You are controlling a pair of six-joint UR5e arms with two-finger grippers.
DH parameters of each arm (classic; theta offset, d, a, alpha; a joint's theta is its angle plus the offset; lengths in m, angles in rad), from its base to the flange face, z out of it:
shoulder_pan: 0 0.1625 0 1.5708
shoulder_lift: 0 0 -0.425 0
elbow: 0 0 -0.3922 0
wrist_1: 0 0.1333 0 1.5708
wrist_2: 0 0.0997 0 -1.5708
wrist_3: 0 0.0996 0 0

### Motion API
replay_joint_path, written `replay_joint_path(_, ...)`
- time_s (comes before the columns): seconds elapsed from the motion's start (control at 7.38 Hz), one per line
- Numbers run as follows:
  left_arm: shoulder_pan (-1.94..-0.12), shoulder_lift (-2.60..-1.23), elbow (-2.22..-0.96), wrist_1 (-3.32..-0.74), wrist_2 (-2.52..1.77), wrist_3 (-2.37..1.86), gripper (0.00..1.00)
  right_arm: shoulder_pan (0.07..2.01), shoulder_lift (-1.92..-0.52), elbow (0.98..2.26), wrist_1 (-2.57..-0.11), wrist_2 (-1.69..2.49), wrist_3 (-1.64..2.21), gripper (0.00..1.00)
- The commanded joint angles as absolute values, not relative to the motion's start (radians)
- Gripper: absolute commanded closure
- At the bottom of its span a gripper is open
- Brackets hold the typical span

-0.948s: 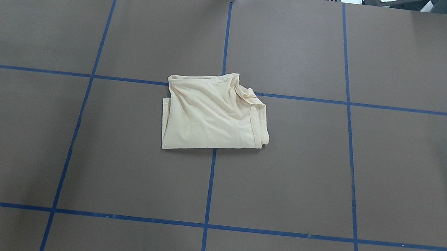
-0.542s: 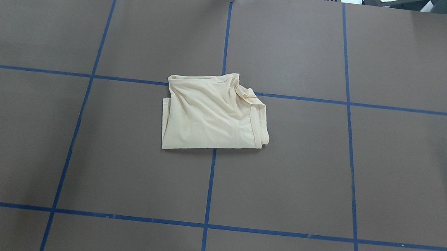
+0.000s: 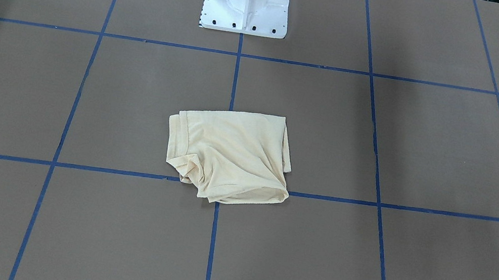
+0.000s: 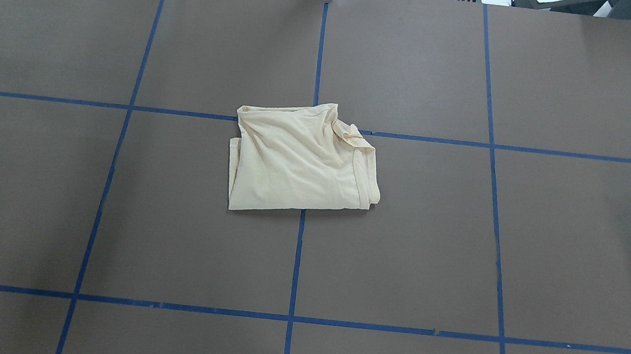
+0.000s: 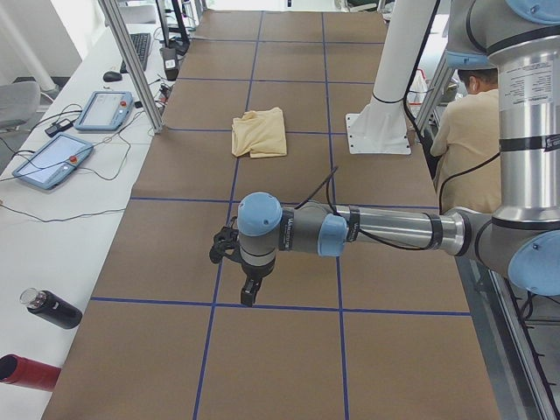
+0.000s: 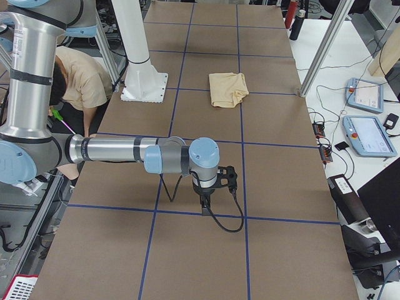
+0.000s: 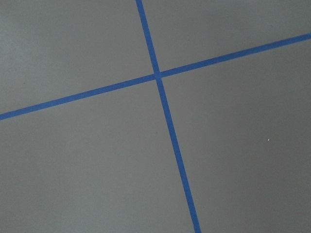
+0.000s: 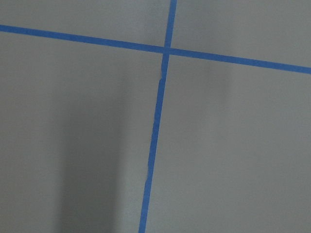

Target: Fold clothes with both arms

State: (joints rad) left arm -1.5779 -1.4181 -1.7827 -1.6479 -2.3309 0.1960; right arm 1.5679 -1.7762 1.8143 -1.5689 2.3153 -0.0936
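Cream-yellow T-shirt [image 4: 299, 160] lies folded into a rumpled rectangle mid-table, across a crossing of blue tape lines [image 4: 297, 257] on the brown table [image 4: 461, 245], out from the white pedestal base [image 3: 246, 4]. The 2 arms keep well apart from it. The left gripper [image 5: 248, 296] and right gripper [image 6: 205, 204] point down near opposite table ends. I cannot tell how far either claw gapes.
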Motion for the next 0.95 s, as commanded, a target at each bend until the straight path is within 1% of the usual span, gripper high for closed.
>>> replay_joint_path(0.0, -1.578, -1.414, -1.786, -1.652, -2.333, 0.198, 0.0, 1.569, -1.775, 1.812, -1.568, 2.315, -0.095, 0.0)
replay_joint_path(0.81, -1.578, -1.414, -1.778, -1.654, -2.336, 0.198, 0.0, 1.569, -1.786, 1.809, -1.565, 2.299, -0.107, 0.0)
